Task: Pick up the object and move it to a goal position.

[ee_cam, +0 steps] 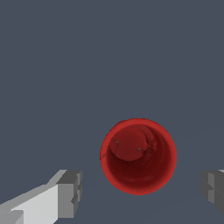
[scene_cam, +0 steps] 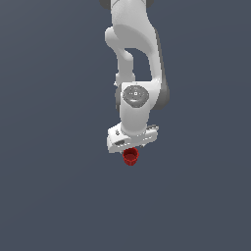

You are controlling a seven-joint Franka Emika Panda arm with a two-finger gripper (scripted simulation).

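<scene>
The step in hand looks like the approach to the pick: the arm [scene_cam: 133,59] hangs straight down over the plain grey counter [scene_cam: 49,196], and the red cup [scene_cam: 130,156] sits just under the white gripper [scene_cam: 131,147] in the exterior view, at about 6 o'clock from the wrist housing. The cup stands upright with its mouth up, since the wrist view looks straight into its open bowl [ee_cam: 138,155].

The jaws are spread wide. In the wrist view 1 finger [ee_cam: 70,194] shows at about 8 o'clock from the cup and the other finger [ee_cam: 213,190] at about 4 o'clock, both apart from the rim, with grey counter between each pad and the cup. Nothing is gripped.

The cup lies slightly off the line joining the 2 fingers, so the next move probably calls for a small sideways correction to centre it, then a descent until the pads flank the ribbed wall, then closing. No goal marker is visible in either view.
</scene>
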